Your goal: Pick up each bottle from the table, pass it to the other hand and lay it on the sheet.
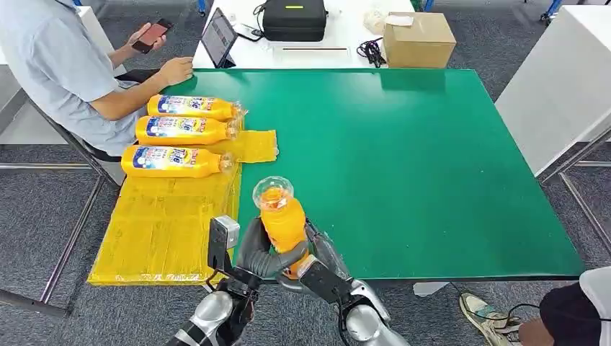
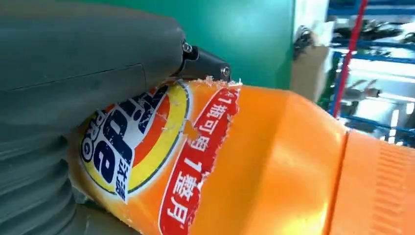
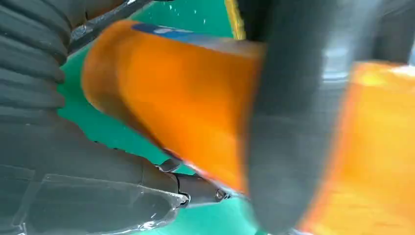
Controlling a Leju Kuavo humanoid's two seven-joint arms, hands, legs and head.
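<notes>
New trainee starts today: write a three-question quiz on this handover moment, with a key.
1. True or false: four orange labelled plastic bottles already lie on the yellow plastic sheet.
2. Which hands touch the upright orange bottle with the clear cap?
A. the left hand alone
B. the right hand alone
C. both
3. Fill in: the table top is covered in ____ matting.

Key
1. False: three lie there, side by side at the sheet's far end.
2. C: the left hand closes around its lower body, and the opening right hand still touches it.
3. green
</notes>
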